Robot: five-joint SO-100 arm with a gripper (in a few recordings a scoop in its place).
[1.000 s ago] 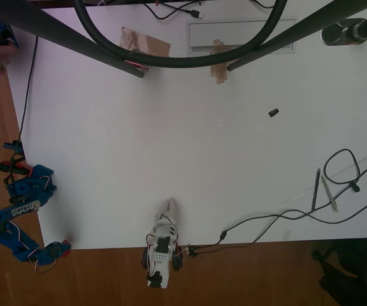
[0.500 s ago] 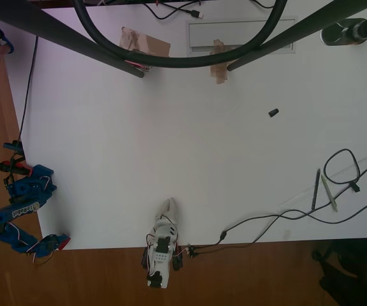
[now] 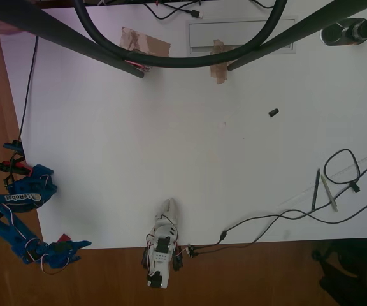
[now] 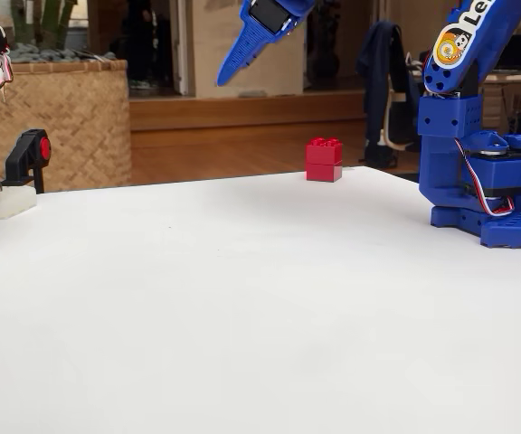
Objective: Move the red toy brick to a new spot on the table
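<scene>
Overhead view puts the red toy brick (image 3: 61,240) at the table's (image 3: 171,146) 8 o'clock corner, right at the edge by the wooden floor. In the fixed view the brick (image 4: 324,160) stands upright and alone on the table's (image 4: 242,298) far edge, studs up, with nothing touching it.

The gripper (image 3: 75,245) lies just at the brick's 4 o'clock in the overhead view, pointing toward 3 o'clock along the table's edge. In the fixed view the gripper (image 4: 256,36) hangs well above the brick at its 11 o'clock, tip slanting down. I cannot tell from either view whether the jaws are spread or pressed together, but they pinch nothing.

Half a second ago the gripper was tucked in at the corner with the red patch at its very tip. Now it has swung out toward 3 o'clock and lifted, while the brick sits at almost the same corner spot. My reading is that the brick has been let go or never properly taken. Either way it looks barely moved, and the gripper is moving away from it.

The blue arm (image 3: 18,201) rises from its base (image 4: 487,199) at the brick's 3 o'clock in the fixed view. A white label on the arm reads roughly "LeRobot" in the overhead view. In the fixed view only "Le" beside a round cartoon badge can be read.
</scene>
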